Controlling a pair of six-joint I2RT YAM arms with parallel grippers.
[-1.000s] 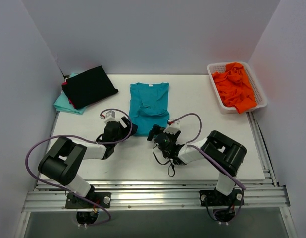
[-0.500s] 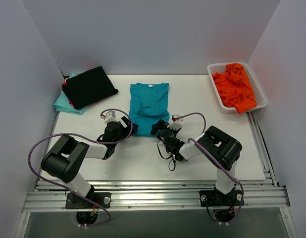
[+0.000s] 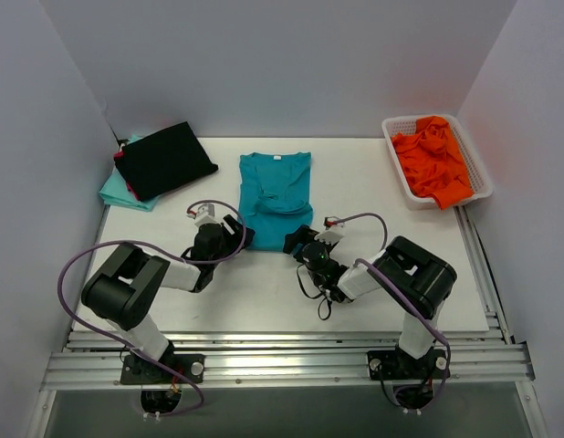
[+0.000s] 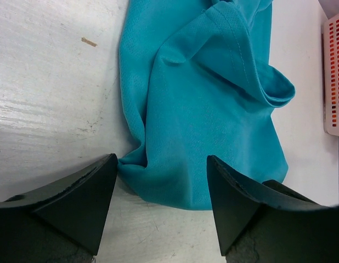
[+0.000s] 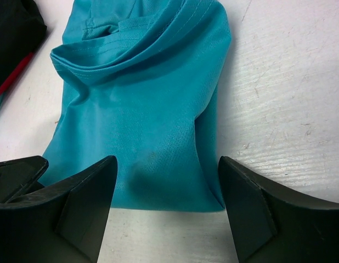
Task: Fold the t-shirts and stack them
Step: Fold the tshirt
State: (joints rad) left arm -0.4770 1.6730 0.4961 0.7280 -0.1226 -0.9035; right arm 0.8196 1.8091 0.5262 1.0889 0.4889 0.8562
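A teal t-shirt (image 3: 276,187), folded narrow with sleeves tucked in, lies at the table's middle, collar at the far end. My left gripper (image 3: 240,235) is open at its near left corner. In the left wrist view (image 4: 161,186) the shirt's hem (image 4: 202,109) lies between the spread fingers. My right gripper (image 3: 301,241) is open at the near right corner. In the right wrist view (image 5: 167,192) the hem (image 5: 142,109) sits between its fingers. A black t-shirt (image 3: 163,158) lies folded on a teal one (image 3: 118,192) at the back left. Orange t-shirts (image 3: 433,160) are heaped in the basket.
The white mesh basket (image 3: 483,173) stands at the back right against the wall, and its edge shows in the left wrist view (image 4: 335,76). White walls close in on the left, back and right. The black shirt's corner shows in the right wrist view (image 5: 13,33).
My right gripper has moved right and forward to the teal shirt's near right corner. My left gripper has hardly moved. The shirt lies as before.
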